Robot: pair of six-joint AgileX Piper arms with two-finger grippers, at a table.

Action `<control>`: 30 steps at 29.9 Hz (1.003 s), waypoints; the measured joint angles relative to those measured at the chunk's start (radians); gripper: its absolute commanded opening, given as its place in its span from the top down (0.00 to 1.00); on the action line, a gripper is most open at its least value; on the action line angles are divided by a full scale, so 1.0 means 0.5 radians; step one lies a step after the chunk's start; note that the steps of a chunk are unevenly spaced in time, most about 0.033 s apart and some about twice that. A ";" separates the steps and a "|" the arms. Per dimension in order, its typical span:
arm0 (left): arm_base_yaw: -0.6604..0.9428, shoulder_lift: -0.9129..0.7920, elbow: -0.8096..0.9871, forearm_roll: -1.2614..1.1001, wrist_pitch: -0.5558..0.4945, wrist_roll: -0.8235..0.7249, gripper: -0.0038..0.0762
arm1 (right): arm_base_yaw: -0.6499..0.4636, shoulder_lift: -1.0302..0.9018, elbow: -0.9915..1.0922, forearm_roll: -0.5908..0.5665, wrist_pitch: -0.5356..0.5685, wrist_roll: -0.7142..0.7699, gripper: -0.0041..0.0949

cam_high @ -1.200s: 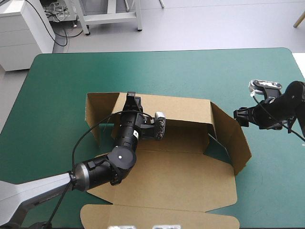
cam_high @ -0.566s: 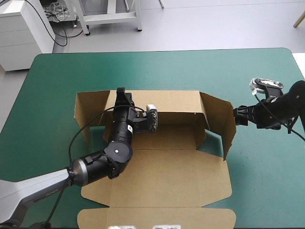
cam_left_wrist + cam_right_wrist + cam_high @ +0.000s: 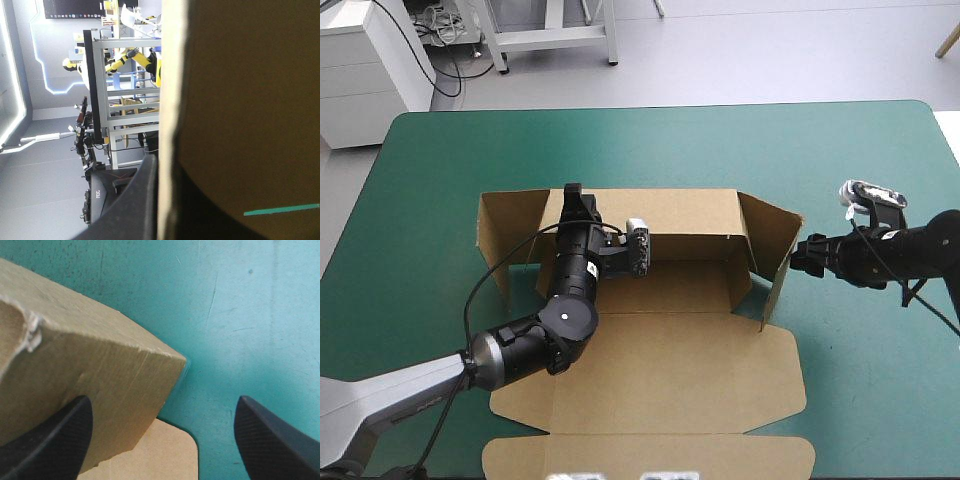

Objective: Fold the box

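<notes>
The brown box (image 3: 660,370) is placed in the middle of the high view, on the teal-green cover (image 3: 720,140). It is partly set up. The back wall (image 3: 670,212) is raised along the upper side of the box. The left side flap (image 3: 508,235) and the right side flap (image 3: 775,250) are also raised at the two ends. The lid (image 3: 650,385) is laid flat toward the lower edge of the frame.

The left gripper (image 3: 574,198) is reached in from the lower left of the frame and is set on the top edge of the back wall, near its left end. In the left wrist view the edge of the board is seen between the two fingers, with one black finger (image 3: 135,200) on each face. The jaws are therefore nearly closed and the back wall is pinched between them.

The right gripper (image 3: 802,256) is seen at the right of the frame, low over the cover and just beside the outer face of the right side flap. In the right wrist view its jaws are held wide apart. The free corner of the flap is seen ahead of them, nearer to one finger. Whether the flap is touched by that finger cannot be told. A rounded corner of the flat lid is visible under the flap.
</notes>
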 measured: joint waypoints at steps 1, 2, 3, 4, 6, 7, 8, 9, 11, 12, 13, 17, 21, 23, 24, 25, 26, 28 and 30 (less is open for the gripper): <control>0.000 0.000 0.000 0.000 0.000 0.000 0.96 | 0.000 -0.018 0.047 0.021 -0.035 -0.052 0.24; 0.000 0.000 0.000 0.004 0.000 0.000 0.96 | 0.000 -0.030 0.086 0.048 -0.068 -0.111 0.24; 0.000 0.000 0.000 0.004 0.000 0.000 0.96 | 0.000 -0.035 0.118 0.074 -0.095 -0.164 0.24; 0.000 0.000 0.000 0.006 0.000 0.000 0.96 | 0.000 -0.038 0.143 0.109 -0.132 -0.228 0.24; 0.000 0.000 0.000 0.008 0.000 0.000 0.96 | 0.000 -0.038 0.177 0.173 -0.180 -0.331 0.24; 0.000 0.000 0.000 0.008 0.000 0.000 0.96 | 0.000 -0.038 0.190 0.197 -0.194 -0.374 0.24; 0.000 0.000 0.000 0.008 0.000 0.000 0.96 | 0.000 -0.040 0.201 0.216 -0.202 -0.402 0.24; 0.000 0.000 0.000 0.008 0.000 0.000 0.96 | 0.000 -0.039 0.208 0.227 -0.202 -0.416 0.24; 0.000 0.000 0.000 0.008 0.000 0.000 0.96 | 0.000 -0.042 0.221 0.252 -0.179 -0.431 0.24; 0.000 0.000 0.000 0.008 0.000 0.000 0.96 | 0.006 -0.046 0.223 0.262 -0.161 -0.433 0.24; 0.000 0.000 0.000 0.008 0.000 0.000 0.96 | 0.025 -0.048 0.226 0.263 -0.145 -0.433 0.24; 0.000 0.000 0.000 0.008 0.000 0.000 0.96 | 0.216 -0.061 0.226 0.243 -0.131 -0.381 0.24; 0.000 0.000 0.000 0.008 0.000 0.000 0.96 | 0.545 -0.064 0.226 0.109 -0.191 -0.177 0.24; 0.000 0.000 0.000 0.008 0.000 0.000 0.96 | 0.704 -0.064 0.227 0.002 -0.252 -0.052 0.24; 0.000 0.000 0.000 0.008 0.000 0.000 0.96 | 0.770 -0.064 0.227 -0.037 -0.280 -0.006 0.24; 0.000 0.000 0.000 0.008 0.000 0.000 0.96 | 0.825 -0.064 0.227 -0.061 -0.305 0.023 0.24; 0.000 0.000 0.000 0.008 0.000 0.000 0.96 | 0.862 -0.064 0.227 -0.068 -0.320 0.039 0.24; 0.000 0.000 0.000 0.008 0.000 0.000 0.96 | 0.935 -0.064 0.227 -0.071 -0.341 0.061 0.24; 0.000 0.000 0.000 0.008 0.000 0.000 0.96 | 0.975 -0.064 0.225 -0.061 -0.346 0.070 0.24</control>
